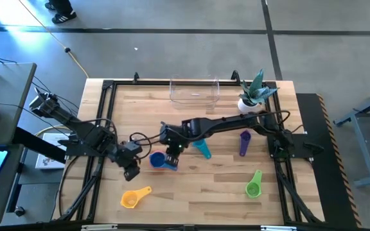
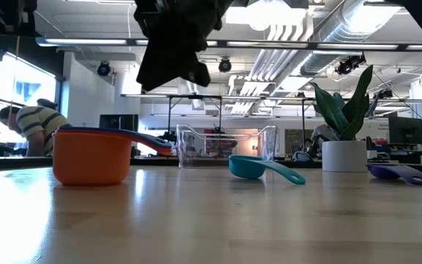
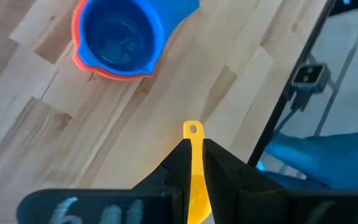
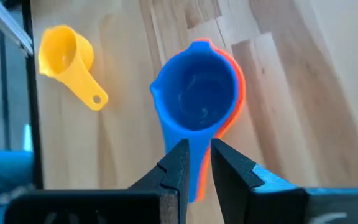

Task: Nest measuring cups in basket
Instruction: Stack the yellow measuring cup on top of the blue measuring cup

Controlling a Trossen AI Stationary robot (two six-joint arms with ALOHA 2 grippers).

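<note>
High view: blue cup (image 1: 157,160) nested in red, basket (image 1: 194,91) empty, both jaws narrow, neither visibly gripping.

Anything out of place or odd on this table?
Nothing is spilled or damaged. One oddity: the blue cup sits nested in an orange cup out on the table, while the basket at the far edge looks empty.
</note>
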